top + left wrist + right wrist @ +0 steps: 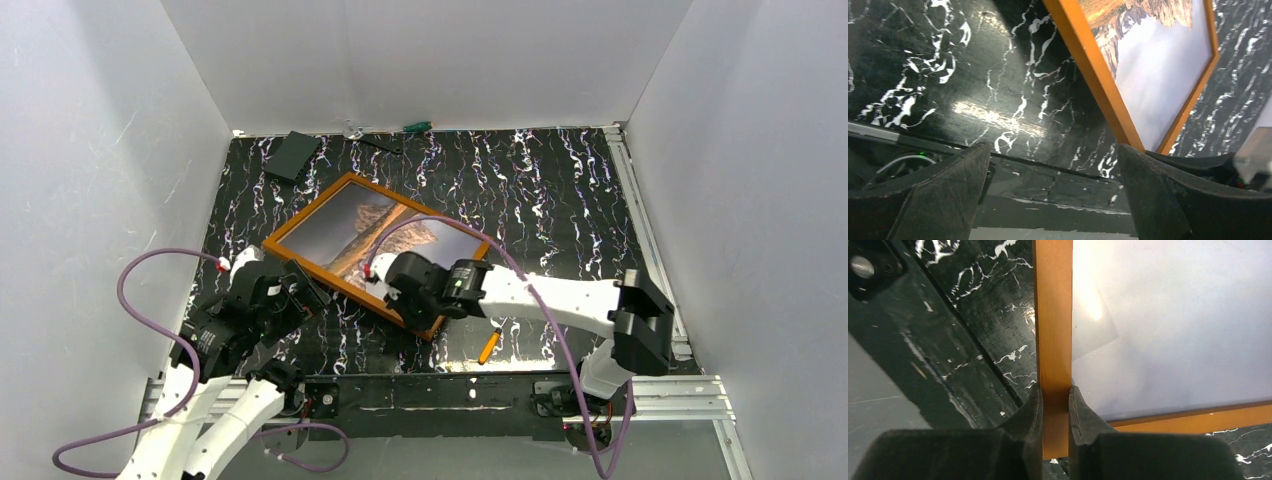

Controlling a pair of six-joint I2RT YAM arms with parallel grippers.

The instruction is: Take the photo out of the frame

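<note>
The frame lies flat on the black marbled table, set at a slant in front of both arms, with the photo seated inside it, face up. It looks a light load. The thin wooden rails are stiff enough along their length, but I judge they would twist if levered hard from one corner. The print's face is glossy and throws back glare, so it is likely slick under the pads and easy to scuff or crease. The rails are the safer hold, and the photo is best worked from an edge or from behind.

Right gripper – its jaws sit almost together, one finger on the outer side of the rail and one on the inner side. They pinch the wood close to the near corner, and the inner finger also rests at the margin of the print.

Left gripper – its jaws are spread as wide as they go, low over the table by the frame's left corner. Nothing sits between them. The rail runs down beside the right-hand finger, though I cannot say whether they touch.
</note>
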